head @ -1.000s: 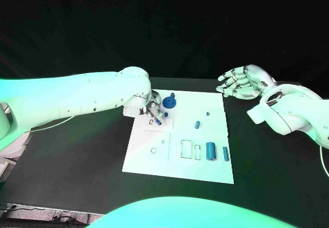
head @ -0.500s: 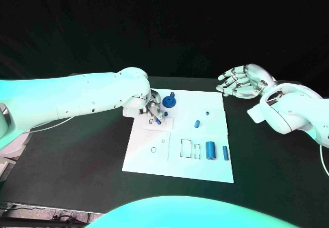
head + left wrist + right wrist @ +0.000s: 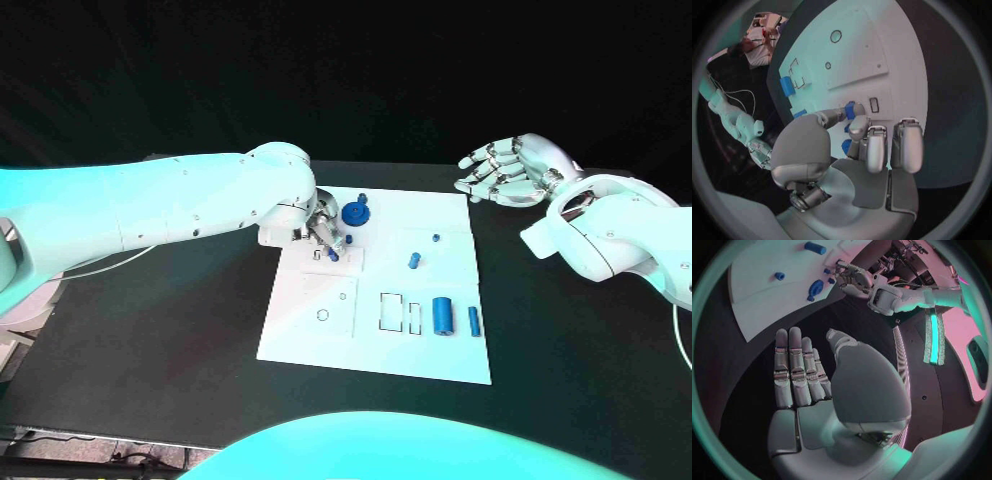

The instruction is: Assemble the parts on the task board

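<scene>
While the right robot hand (image 3: 505,170) is kept open aside, a small blue peg (image 3: 332,254) is pinched by the left robot hand (image 3: 320,226) over the white board (image 3: 375,350), seemingly for seating.

White task board (image 3: 378,345) flat at table centre, long side running 12 to 6. Round blue gear-like part (image 3: 358,214) near 11 o'clock corner. Small blue peg (image 3: 436,239) at 1 o'clock; short blue cylinder (image 3: 414,262) just below it. Fat blue cylinder (image 3: 443,316) and thin blue bar (image 3: 473,322) side by side at 4 o'clock (both lying flat). Small blue part (image 3: 332,254) at 10 o'clock, pinched by left hand (image 3: 319,226).
</scene>
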Available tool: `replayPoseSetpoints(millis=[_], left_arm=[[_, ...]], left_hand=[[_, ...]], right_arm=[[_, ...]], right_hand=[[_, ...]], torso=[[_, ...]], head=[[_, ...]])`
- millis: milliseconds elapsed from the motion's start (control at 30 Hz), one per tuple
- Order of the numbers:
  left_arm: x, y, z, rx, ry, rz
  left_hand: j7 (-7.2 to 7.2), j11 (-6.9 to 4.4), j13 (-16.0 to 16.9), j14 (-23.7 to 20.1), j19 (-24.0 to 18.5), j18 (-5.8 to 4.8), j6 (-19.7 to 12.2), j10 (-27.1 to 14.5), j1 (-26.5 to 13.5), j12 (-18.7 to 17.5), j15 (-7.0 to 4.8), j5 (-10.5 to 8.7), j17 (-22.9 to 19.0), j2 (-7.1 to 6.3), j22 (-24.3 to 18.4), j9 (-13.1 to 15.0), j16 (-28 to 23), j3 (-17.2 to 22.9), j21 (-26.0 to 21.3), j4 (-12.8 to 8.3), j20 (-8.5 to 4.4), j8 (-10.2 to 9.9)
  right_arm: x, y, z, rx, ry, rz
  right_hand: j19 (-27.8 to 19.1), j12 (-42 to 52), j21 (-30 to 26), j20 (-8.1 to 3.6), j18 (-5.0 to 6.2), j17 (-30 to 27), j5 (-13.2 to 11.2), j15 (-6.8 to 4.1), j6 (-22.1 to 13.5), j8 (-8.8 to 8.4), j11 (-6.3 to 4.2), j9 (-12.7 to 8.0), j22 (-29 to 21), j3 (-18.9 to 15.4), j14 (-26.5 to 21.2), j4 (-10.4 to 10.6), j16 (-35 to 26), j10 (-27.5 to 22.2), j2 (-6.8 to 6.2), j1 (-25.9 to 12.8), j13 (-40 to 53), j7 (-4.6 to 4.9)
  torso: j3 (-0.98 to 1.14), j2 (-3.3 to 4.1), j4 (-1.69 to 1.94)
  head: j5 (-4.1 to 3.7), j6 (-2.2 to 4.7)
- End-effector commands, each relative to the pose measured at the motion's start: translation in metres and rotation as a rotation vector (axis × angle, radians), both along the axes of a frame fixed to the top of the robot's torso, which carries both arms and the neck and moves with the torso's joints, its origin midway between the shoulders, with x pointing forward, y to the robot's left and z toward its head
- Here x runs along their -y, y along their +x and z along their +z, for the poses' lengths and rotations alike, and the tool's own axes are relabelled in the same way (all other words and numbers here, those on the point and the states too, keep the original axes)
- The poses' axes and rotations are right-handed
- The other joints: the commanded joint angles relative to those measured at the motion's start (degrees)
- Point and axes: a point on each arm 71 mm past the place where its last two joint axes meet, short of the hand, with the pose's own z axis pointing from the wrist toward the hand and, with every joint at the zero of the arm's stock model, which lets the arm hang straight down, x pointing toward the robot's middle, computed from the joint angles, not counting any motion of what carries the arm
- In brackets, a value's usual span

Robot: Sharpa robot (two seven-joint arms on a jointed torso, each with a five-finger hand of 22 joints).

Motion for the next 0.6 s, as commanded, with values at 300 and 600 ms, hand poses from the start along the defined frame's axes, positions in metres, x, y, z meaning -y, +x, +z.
replayPoseSetpoints(millis=[300,600], left_arm=[[0.001,-0.0018,-0.0045,-0.012,0.004,-0.007],[0.0003,-0.0016,-0.0045,-0.013,0.003,-0.005]], left_hand=[[-0.75,-0.36,0.4,6.0,0.6,-0.18,0.8,1.0,-1.8,0.6,-0.73,0.16,15.1,-0.42,5.6,-0.3,0.4,9.1,0.2,-10.5,-0.19,0.2],[-1.27,-0.74,0.5,6.0,0.6,-0.19,1.3,1.1,-3.9,0.5,-1.06,-0.08,15.1,-1.84,5.7,-0.9,0.4,5.9,0.2,-9.0,-0.49,0.1]], right_arm=[[-0.001,-0.0006,-0.0003,-0.002,-0.004,0.015],[-0.0008,-0.0005,-0.0002,-0.001,-0.004,0.014]], right_hand=[[0.2,0.1,-0.3,0.09,0.68,-0.1,0.2,-0.17,0.0,0.26,-0.07,0.0,-0.1,-0.3,0.4,0.0,-0.3,0.3,-0.19,-0.5,0.0,0.88],[0.2,0.1,-0.3,0.09,0.68,-0.1,0.2,-0.17,0.0,0.26,-0.07,0.0,-0.1,-0.3,0.4,0.0,-0.3,0.3,-0.19,-0.5,0.0,0.88]], torso=[[-0.03,0.0,0.01],[-0.02,0.01,0.03]], head=[[-0.1,-0.09],[-0.09,-0.08]])
